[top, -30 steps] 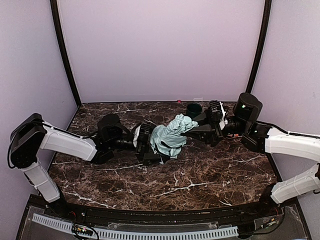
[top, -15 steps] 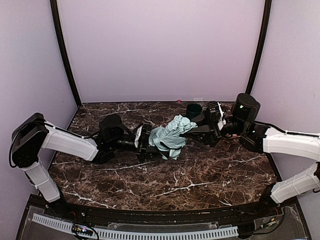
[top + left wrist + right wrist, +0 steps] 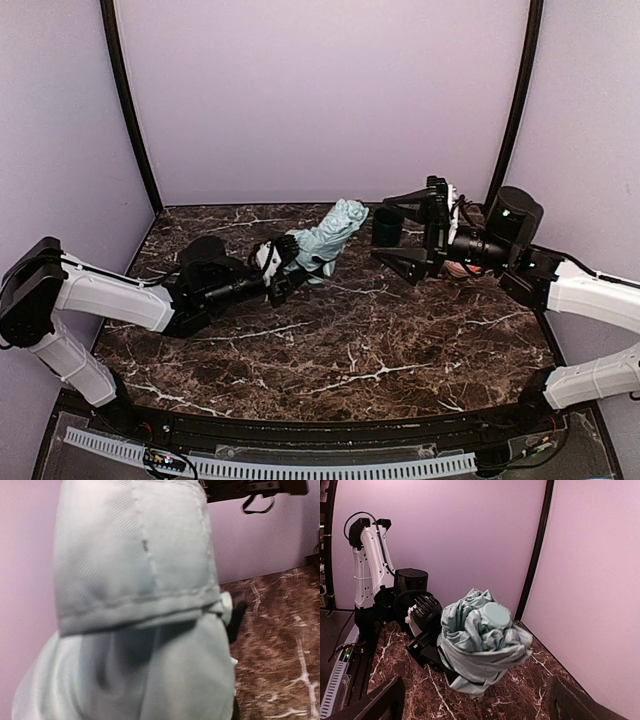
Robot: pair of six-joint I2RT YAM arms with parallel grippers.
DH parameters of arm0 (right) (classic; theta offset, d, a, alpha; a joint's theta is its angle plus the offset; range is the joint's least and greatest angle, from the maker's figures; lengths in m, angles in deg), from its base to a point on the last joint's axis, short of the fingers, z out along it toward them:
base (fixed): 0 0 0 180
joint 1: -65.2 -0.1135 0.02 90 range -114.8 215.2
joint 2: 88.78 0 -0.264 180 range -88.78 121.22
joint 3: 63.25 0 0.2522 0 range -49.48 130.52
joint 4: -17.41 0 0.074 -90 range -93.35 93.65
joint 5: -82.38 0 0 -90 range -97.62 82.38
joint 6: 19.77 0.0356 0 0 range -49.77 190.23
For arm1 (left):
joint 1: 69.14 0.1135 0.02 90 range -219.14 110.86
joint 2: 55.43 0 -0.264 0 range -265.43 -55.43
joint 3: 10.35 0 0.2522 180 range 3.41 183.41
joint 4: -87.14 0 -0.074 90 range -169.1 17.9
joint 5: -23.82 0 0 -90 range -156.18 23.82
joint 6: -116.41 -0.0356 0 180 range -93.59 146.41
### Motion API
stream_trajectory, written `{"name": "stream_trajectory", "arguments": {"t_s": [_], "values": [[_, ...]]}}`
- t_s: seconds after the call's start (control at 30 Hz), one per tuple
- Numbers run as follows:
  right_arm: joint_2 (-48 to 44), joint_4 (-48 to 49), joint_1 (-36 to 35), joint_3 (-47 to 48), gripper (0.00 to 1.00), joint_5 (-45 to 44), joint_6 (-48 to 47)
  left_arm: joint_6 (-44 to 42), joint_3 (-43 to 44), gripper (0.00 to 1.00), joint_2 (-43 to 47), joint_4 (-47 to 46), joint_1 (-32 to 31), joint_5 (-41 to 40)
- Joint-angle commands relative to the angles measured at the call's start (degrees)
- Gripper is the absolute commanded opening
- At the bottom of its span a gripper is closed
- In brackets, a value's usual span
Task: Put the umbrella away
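Left hand (image 3: 283, 262) is clamped on the one umbrella (image 3: 326, 233) we count, holding its bundled mint canopy tilted up off the tabletop (image 3: 350, 350). Our right hand (image 3: 476, 680) faces the umbrella's tip, fingers spread wide, near but not touching. One dark cup (image 3: 388, 225) stands well below and behind it.

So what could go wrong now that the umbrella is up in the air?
1. Only the left hand grips the bunched pale mint-green fabric umbrella, at one end, tilted up off the dark marble table. The right hand is open and apart from it, so the loose folds might slip or puff open.
2. The dark green cup stands well below and behind the open right hand's fingers, so a move down and back could knock it over.
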State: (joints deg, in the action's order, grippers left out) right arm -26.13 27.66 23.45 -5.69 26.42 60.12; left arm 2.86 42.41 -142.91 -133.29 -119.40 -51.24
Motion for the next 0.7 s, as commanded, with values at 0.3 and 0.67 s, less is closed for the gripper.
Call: {"name": "stream_trajectory", "arguments": {"t_s": [0.3,0.67], "values": [[10.7,1.1,-0.7,11.9,0.99,-7.7,36.9,-62.9,7.4,0.00,-11.8,-45.5,-5.0,-51.7],[19.9,-0.9,-2.2,19.0,0.97,-12.1,42.0,-64.2,9.7,0.00,-14.7,-45.6,-7.5,-50.7]]}}
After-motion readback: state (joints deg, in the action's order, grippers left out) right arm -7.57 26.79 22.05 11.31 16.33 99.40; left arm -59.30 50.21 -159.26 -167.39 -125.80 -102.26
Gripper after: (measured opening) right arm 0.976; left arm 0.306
